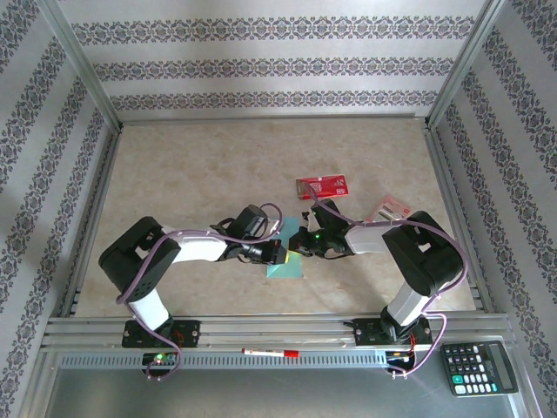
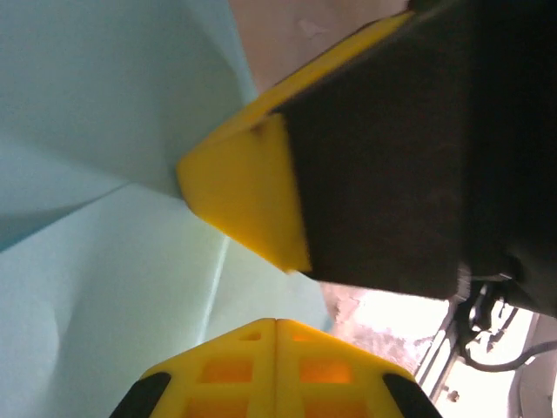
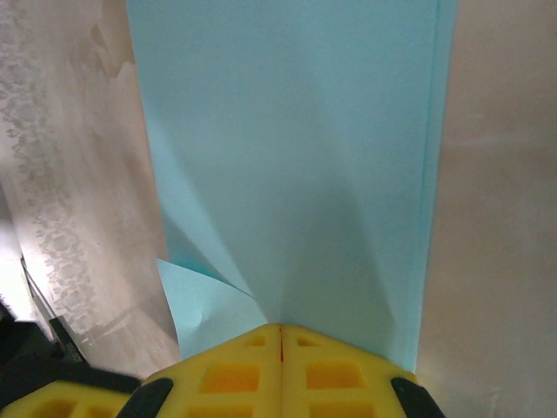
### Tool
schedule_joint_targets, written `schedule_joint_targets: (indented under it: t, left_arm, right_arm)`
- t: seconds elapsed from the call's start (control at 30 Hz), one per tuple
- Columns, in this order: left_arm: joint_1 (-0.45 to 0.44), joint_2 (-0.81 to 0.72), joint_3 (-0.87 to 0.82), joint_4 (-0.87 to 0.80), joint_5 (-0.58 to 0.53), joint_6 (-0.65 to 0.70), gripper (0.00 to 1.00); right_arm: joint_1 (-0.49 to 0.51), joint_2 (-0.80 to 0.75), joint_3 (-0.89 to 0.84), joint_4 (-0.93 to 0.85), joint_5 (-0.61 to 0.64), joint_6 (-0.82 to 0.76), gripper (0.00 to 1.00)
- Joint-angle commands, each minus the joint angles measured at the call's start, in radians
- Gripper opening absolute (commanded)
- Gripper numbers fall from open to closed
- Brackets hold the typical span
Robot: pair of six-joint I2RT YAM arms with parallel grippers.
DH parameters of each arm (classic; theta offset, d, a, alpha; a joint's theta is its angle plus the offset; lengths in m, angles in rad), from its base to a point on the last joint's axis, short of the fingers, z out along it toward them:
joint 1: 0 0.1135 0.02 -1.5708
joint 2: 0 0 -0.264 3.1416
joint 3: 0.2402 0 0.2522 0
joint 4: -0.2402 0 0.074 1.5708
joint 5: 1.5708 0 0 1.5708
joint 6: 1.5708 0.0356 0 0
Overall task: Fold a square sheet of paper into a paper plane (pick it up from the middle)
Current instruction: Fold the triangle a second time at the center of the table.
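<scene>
Tightly, left pincer and right pincer pinch sheet edges amid tabletop.

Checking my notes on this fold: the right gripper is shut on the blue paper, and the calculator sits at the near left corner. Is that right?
Not quite. The calculator sits at the near right corner, as the top view shows. The rest holds: the right gripper is shut on the blue paper.

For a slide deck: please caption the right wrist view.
Right gripper shut, pinching the creased light-blue paper.
</scene>
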Motion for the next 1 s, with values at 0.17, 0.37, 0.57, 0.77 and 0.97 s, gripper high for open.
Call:
schedule_joint_targets:
  t: [0.17,0.37,0.57,0.77,0.97]
  left_arm:
    - [0.002,0.013,-0.076,0.004,-0.004,-0.007,0.0]
    - [0.001,-0.068,-0.207,0.028,0.005,-0.053,0.0]
    - [0.002,-0.177,-0.28,-0.028,0.015,-0.064,0.0]
    - [0.031,-0.279,-0.169,-0.019,-0.035,-0.054,0.0]
    - [0.124,-0.139,-0.069,0.047,-0.066,-0.055,0.0]
  right_arm:
    - [-0.011,0.021,-0.044,-0.054,0.066,0.005,0.0]
    - [-0.013,0.029,-0.042,-0.064,0.073,0.0,0.0]
    - [-0.024,0.038,-0.016,-0.09,0.062,-0.033,0.0]
    - [-0.038,0.068,0.07,-0.152,0.011,-0.129,0.0]
    - [-0.054,0.014,0.148,-0.219,-0.077,-0.203,0.05]
